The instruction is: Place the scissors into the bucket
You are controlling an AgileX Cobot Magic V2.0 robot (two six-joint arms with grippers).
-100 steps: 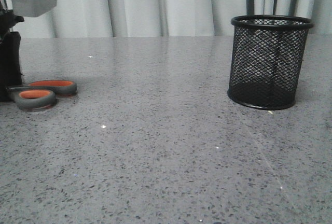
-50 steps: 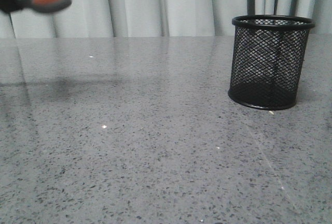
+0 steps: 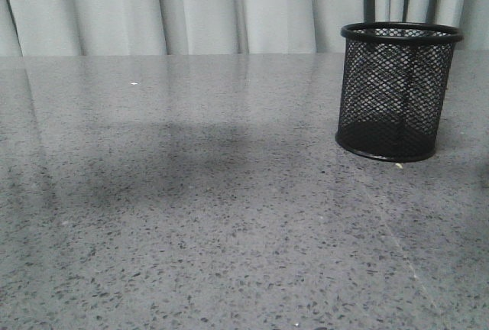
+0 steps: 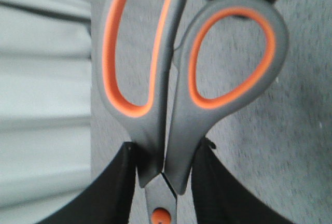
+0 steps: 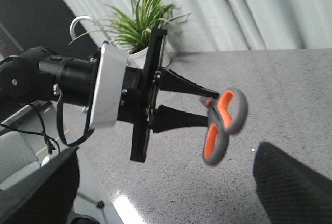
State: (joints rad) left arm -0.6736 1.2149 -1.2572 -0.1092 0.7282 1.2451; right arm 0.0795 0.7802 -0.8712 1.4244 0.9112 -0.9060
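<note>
Above the surface [image 3: 229, 231], clear of the front view, the scissors [image 4: 181, 79] are held aloft by the left claw [image 4: 165, 180]. Its two black fingers are clenched on the handle necks near the pivot, as confirmed in the right wrist view, where the scissors [image 5: 220, 123] are seen well off the surface. The bucket [image 3: 399, 92] stands upright at about two o'clock in the front view; nothing is seen inside through its mesh. The pick-up is judged complete; carrying to the bucket and release into it remain. The right claw is open.
</note>
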